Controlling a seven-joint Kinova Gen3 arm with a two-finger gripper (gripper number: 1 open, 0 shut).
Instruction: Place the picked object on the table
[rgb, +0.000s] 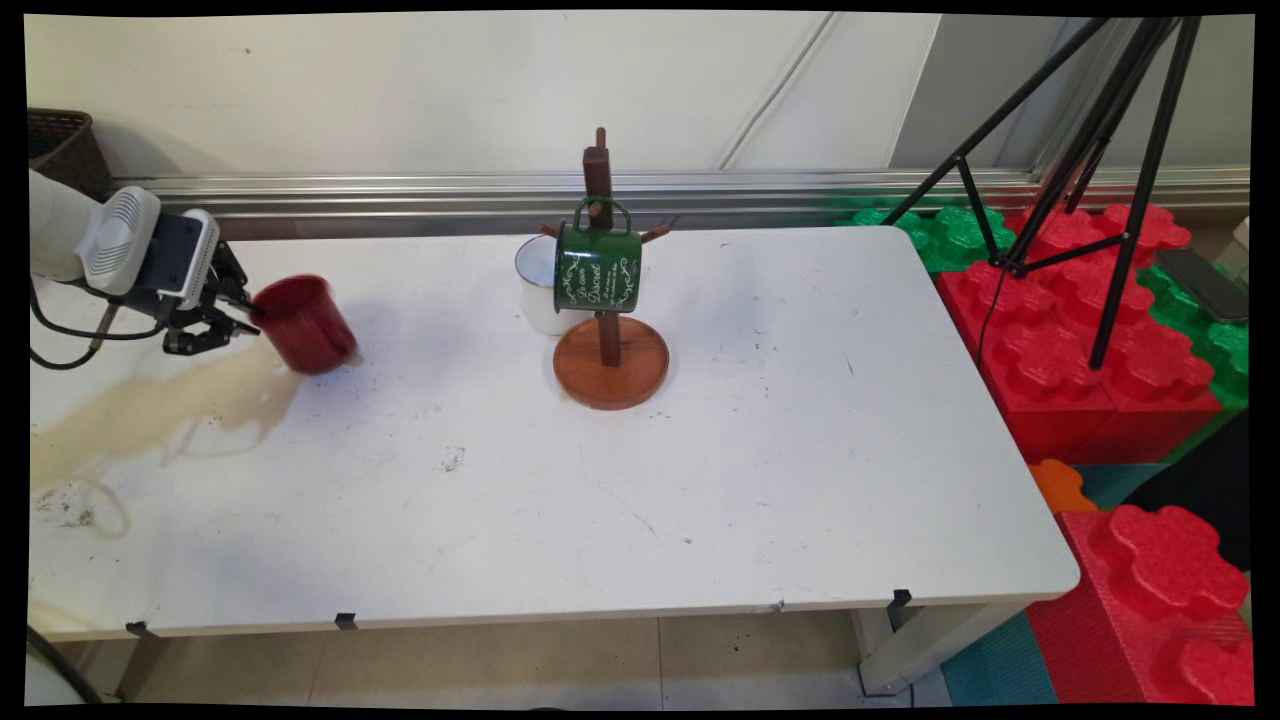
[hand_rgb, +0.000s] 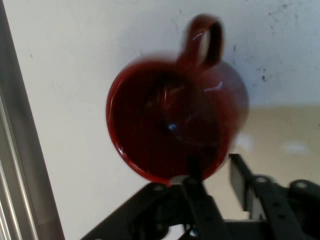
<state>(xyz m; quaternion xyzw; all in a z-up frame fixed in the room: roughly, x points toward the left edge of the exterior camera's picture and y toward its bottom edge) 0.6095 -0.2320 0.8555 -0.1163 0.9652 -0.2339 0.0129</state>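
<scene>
A dark red mug (rgb: 305, 323) stands tilted at the table's far left, its mouth turned toward my gripper (rgb: 250, 312). In the hand view the red mug (hand_rgb: 175, 120) fills the middle, handle pointing up and blurred. My gripper (hand_rgb: 217, 172) straddles its near rim: one finger reaches inside the mouth, the other finger (hand_rgb: 240, 185) stands outside to the right with a gap between them. The fingers are open and do not clamp the rim.
A beige shadow of my arm spreads over the table (rgb: 700, 480) below the mug. A wooden mug tree (rgb: 611, 362) at the centre back carries a green mug (rgb: 598, 268), with a white mug (rgb: 535, 290) behind it. A tripod (rgb: 1080, 150) and red foam blocks (rgb: 1080, 370) stand at the right.
</scene>
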